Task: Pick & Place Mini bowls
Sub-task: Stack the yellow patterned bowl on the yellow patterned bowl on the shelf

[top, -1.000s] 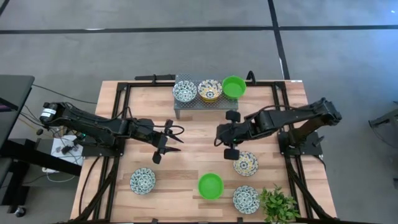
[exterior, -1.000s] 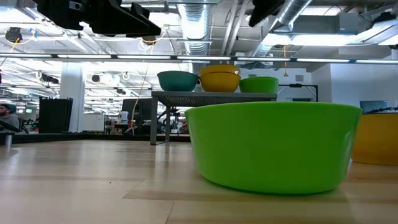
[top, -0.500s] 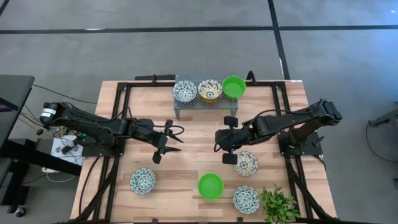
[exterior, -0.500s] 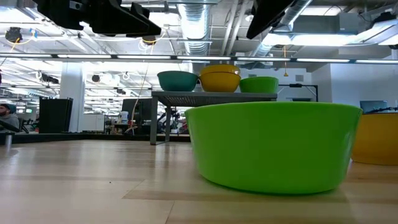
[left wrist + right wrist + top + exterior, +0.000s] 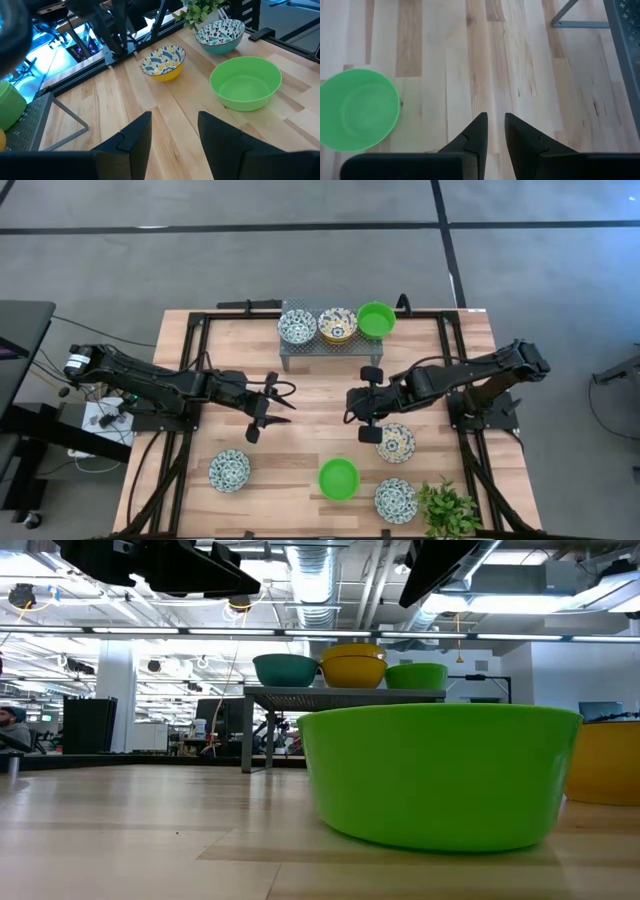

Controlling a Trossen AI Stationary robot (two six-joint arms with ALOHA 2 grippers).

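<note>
Near the front edge sit a green bowl (image 5: 338, 478) and two blue-patterned bowls (image 5: 229, 470). Mid-table, the left gripper (image 5: 281, 398) hangs empty, fingers parted; the right gripper (image 5: 352, 404), narrowly parted, holds nothing beside a yellow bowl (image 5: 396, 442). Farthest, three bowls top the rack (image 5: 322, 350).

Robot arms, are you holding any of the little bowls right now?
No. The left gripper is open with nothing between its fingers, and the right gripper has only bare table in its narrow gap.

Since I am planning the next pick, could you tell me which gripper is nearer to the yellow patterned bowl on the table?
Right. The right gripper hovers just beside the yellow patterned bowl; the left gripper hangs well across the table.
</note>
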